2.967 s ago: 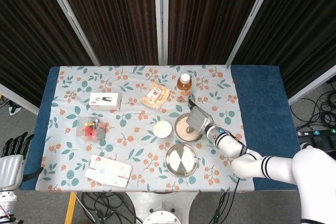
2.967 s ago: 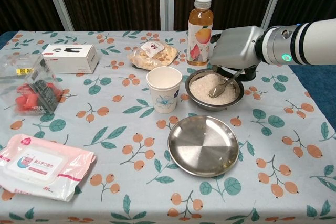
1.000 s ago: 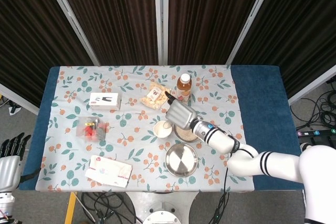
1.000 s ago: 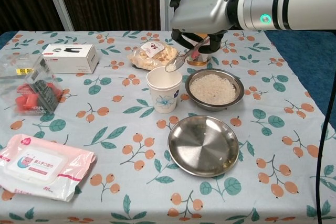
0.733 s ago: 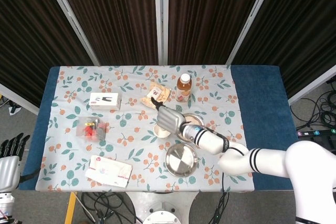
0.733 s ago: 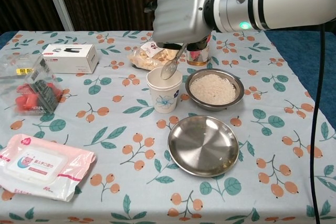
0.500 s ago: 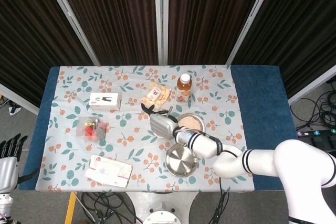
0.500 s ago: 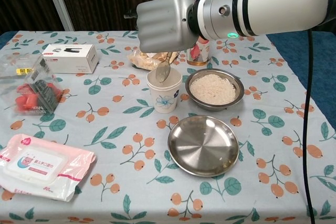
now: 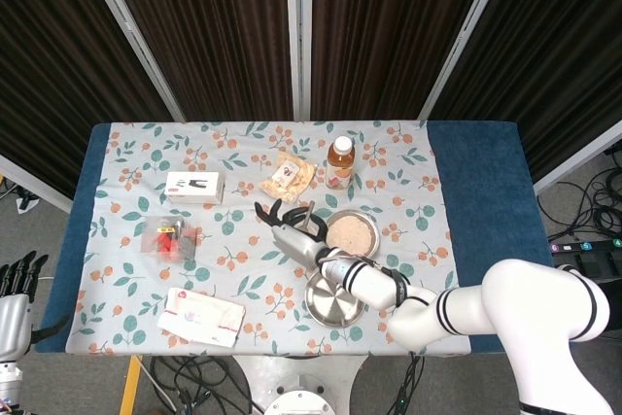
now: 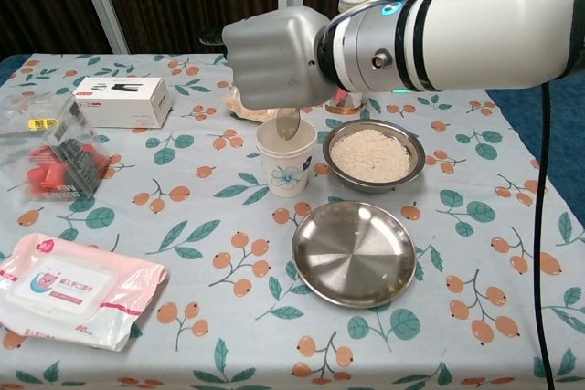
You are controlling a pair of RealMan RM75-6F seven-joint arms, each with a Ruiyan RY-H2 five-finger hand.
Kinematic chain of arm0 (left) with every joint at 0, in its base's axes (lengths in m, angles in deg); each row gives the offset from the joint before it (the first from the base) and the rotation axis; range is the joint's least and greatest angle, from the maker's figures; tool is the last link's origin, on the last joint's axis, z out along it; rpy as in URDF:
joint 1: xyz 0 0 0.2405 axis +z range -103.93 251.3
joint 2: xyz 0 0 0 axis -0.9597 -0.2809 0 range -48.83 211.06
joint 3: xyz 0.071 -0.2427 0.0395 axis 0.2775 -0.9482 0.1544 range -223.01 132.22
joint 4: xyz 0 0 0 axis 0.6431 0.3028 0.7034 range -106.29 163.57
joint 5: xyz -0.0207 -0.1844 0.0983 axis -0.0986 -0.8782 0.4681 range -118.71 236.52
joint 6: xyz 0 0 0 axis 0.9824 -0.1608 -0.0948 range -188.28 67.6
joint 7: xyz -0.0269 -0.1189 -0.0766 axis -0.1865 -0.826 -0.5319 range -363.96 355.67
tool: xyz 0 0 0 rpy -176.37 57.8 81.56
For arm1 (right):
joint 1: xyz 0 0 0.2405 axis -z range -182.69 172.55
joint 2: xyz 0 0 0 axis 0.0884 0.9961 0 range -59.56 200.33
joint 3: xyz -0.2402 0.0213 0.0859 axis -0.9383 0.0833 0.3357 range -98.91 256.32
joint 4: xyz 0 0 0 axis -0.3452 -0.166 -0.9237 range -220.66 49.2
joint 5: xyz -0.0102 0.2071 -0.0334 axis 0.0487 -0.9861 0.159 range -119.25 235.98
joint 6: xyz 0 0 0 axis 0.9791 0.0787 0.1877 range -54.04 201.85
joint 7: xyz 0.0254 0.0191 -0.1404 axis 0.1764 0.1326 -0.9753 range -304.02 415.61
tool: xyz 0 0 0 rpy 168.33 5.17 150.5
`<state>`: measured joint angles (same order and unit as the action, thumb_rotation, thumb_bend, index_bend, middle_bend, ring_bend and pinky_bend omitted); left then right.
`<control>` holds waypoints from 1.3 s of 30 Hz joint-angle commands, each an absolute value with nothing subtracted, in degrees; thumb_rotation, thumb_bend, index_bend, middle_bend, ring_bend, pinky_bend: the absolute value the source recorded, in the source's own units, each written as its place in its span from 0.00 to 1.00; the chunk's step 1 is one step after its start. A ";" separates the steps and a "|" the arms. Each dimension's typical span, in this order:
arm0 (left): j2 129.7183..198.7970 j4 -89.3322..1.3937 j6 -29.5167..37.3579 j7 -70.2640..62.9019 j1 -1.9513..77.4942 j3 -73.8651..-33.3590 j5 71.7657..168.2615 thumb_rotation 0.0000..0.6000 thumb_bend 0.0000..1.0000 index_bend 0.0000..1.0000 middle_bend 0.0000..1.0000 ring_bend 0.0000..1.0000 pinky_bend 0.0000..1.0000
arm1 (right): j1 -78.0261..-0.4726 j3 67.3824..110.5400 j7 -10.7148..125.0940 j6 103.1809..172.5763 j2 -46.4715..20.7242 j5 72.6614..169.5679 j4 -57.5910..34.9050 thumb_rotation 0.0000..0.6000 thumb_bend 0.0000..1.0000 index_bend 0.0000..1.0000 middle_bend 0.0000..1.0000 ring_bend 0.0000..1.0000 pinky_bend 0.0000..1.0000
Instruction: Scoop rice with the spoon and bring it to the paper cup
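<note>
The white paper cup (image 10: 285, 163) stands left of the metal bowl of rice (image 10: 373, 154). My right hand (image 10: 274, 57) hovers just above the cup and grips the metal spoon (image 10: 287, 123), whose bowl hangs down at the cup's mouth. In the head view the right hand (image 9: 292, 227) covers the cup, with the rice bowl (image 9: 354, 231) right beside it. My left hand (image 9: 12, 284) sits off the table at the lower left edge, fingers straight and holding nothing.
An empty steel plate (image 10: 354, 253) lies in front of the rice bowl. A drink bottle (image 9: 340, 162) and a snack bag (image 9: 290, 176) stand behind. A white box (image 10: 122, 100), a clear pack of red items (image 10: 50, 157) and a wipes pack (image 10: 73, 289) occupy the left.
My right hand lifted the spoon out of the rice bowl and carried it left to the cup. The spoon has tipped bowl-down over the cup's mouth.
</note>
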<state>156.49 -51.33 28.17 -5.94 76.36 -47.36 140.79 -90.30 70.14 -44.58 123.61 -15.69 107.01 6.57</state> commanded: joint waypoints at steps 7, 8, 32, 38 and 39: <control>156.91 -50.76 28.07 -6.42 76.35 -47.41 140.99 1.00 0.12 0.15 0.15 0.11 0.08 | -91.58 69.31 -46.38 127.86 -15.55 102.51 9.26 1.00 0.33 0.66 0.58 0.25 0.00; 156.93 -50.71 28.10 -6.49 76.36 -47.43 140.99 1.00 0.12 0.15 0.15 0.11 0.08 | -91.43 69.41 -45.90 128.32 -15.48 102.49 9.47 1.00 0.33 0.66 0.58 0.25 0.00; 155.61 -52.27 28.09 -5.57 75.83 -47.87 141.65 1.00 0.12 0.15 0.15 0.11 0.08 | -67.22 68.48 9.80 138.44 -10.81 129.03 11.08 1.00 0.29 0.65 0.58 0.24 0.00; 155.10 -53.18 28.09 -5.96 75.71 -47.78 142.03 1.00 0.12 0.15 0.15 0.11 0.08 | -60.48 66.18 20.69 140.85 -15.95 137.91 5.45 1.00 0.27 0.63 0.57 0.23 0.00; 155.13 -53.20 28.02 -5.89 75.72 -47.75 141.96 1.00 0.12 0.15 0.15 0.11 0.08 | -59.29 65.99 22.19 141.18 -17.41 139.10 3.89 1.00 0.27 0.62 0.57 0.22 0.00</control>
